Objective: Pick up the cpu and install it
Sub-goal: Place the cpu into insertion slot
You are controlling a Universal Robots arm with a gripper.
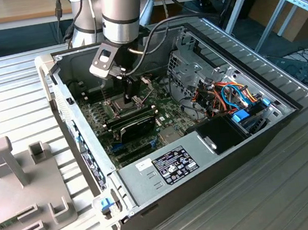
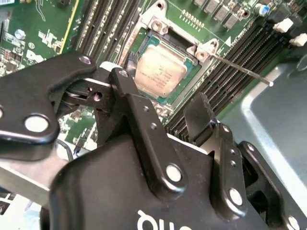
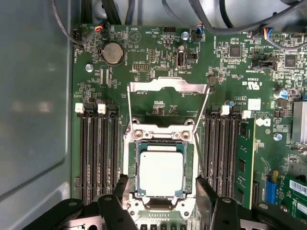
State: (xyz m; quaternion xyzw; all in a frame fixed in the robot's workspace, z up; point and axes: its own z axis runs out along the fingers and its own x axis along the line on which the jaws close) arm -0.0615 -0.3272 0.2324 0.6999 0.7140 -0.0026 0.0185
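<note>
The cpu [image 3: 160, 172] is lying flat and square in the socket on the motherboard [image 3: 144, 52], so the placing part of the task is looking done. The hinged frame [image 3: 168, 86] is standing raised behind the chip, and the thin lever [image 2: 244, 72] is sticking out free beside the memory slots [image 3: 98, 153], so the chip is not yet clamped down. The gripper [image 3: 162, 184] is hovering just above the chip. Its jaws are spread wider than the cpu, one on each side of it, and are gripping nothing. In the exterior view the gripper [image 1: 131, 92] is reaching down into the open computer case [image 1: 205, 159], which is sitting on the desk [image 1: 300, 186].
</note>
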